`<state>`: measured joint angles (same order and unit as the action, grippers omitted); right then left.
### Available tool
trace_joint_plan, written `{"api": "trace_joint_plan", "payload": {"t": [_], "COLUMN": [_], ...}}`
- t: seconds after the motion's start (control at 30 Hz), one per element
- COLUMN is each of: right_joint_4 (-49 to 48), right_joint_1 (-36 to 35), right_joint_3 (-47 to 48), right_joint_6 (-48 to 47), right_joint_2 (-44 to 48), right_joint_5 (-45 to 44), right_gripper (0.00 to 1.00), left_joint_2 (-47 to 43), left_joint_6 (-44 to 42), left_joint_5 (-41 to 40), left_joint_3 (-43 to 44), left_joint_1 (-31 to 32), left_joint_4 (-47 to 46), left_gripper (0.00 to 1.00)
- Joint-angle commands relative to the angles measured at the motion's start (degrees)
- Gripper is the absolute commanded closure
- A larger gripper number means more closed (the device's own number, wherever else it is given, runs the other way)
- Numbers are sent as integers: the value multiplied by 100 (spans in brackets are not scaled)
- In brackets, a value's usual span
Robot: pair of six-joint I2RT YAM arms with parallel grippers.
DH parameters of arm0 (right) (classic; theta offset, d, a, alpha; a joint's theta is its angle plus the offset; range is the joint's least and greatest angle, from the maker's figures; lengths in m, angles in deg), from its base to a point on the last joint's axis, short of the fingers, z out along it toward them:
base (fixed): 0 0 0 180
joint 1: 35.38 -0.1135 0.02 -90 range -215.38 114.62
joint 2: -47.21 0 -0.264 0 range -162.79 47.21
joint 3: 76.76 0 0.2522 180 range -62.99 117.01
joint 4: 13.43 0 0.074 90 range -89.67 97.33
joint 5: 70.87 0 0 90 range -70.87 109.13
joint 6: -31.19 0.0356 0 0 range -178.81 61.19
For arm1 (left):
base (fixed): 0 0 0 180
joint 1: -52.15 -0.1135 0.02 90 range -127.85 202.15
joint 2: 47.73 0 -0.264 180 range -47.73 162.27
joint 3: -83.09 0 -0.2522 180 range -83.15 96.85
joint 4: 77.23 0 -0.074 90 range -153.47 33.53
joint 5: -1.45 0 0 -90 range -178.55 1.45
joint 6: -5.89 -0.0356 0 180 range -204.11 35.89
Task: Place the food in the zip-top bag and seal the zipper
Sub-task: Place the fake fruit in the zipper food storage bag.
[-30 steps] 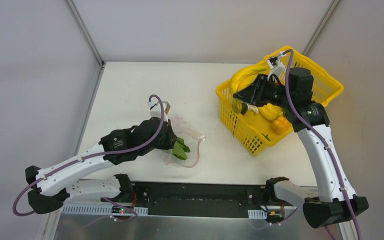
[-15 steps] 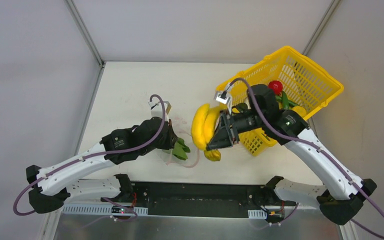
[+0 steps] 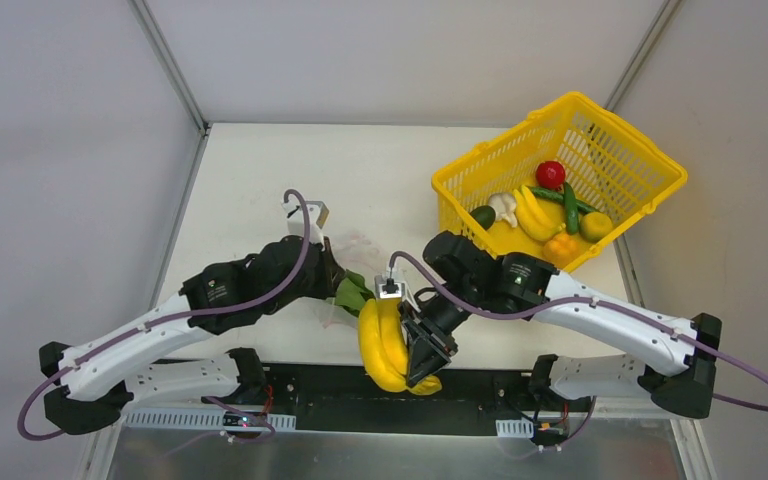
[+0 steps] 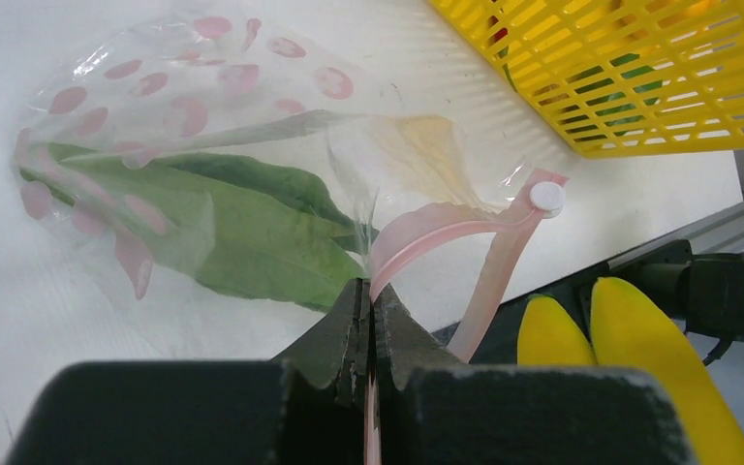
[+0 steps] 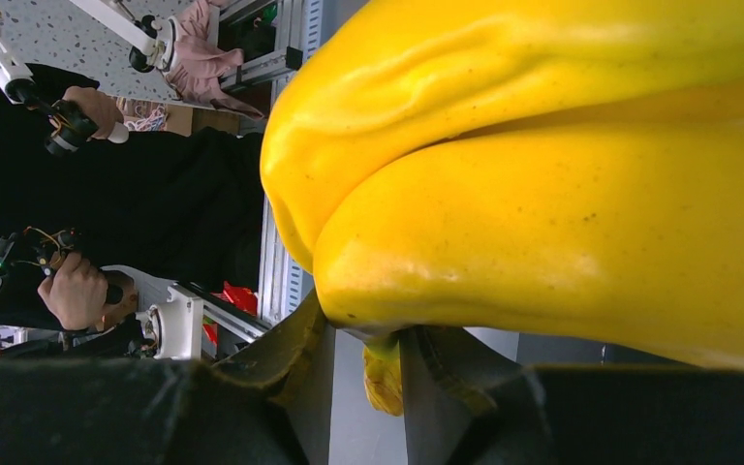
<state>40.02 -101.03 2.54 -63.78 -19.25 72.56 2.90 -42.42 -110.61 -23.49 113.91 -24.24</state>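
Note:
My left gripper (image 4: 368, 300) (image 3: 335, 285) is shut on the pink zipper (image 4: 446, 228) of the zip-top bag (image 4: 184, 174) (image 3: 358, 243) and holds its mouth up. Green food (image 4: 242, 232) (image 3: 353, 292) lies inside the bag. Over the table's near edge, right of the bag's mouth, my right gripper (image 3: 425, 355) (image 5: 363, 329) is shut on the stem end of a yellow banana bunch (image 3: 385, 345) (image 5: 542, 194). More food sits in the basket: a red tomato (image 3: 550, 174), white garlic (image 3: 503, 206), a second banana bunch (image 3: 535, 215), an orange pepper (image 3: 562, 246) and green pods (image 3: 569, 205).
The yellow mesh basket (image 3: 620, 170) stands at the back right of the table, also showing at the top right of the left wrist view as basket mesh (image 4: 639, 87). The black rail (image 3: 360, 385) with the arm bases runs along the near edge.
My right arm has lifted the banana bunch out of the basket and swung it left and toward the near edge, beside the bag. The left gripper has kept its hold on the bag.

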Motion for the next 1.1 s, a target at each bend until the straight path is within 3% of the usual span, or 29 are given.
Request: {"api": "trace_joint_plan", "payload": {"t": [0.0,0.33,0.5,0.8,1.07], "right_joint_4": [-211,-39,209,485,938], "right_joint_1": [-63,-257,-220,991,993], "right_joint_3": [-142,424,480,285,442], "right_joint_6": [-193,-670,-1020,-1392,-1741], "right_joint_2": [-18,-798,-917,-1002,-1650], "right_joint_5": [102,310,-151,243,665], "right_gripper": [100,100,100,100,100], "left_joint_2": [-409,-422,-362,-513,-430], "left_joint_6": [-318,-476,-494,-632,-718], "left_joint_5": [-22,513,777,1206,1405], "left_joint_3": [-158,-279,-307,-408,-442], "left_joint_1": [-58,-55,-58,-58,-58], "left_joint_4": [-237,-442,-568,-767,-969], "left_gripper": [100,100,100,100,100]}}
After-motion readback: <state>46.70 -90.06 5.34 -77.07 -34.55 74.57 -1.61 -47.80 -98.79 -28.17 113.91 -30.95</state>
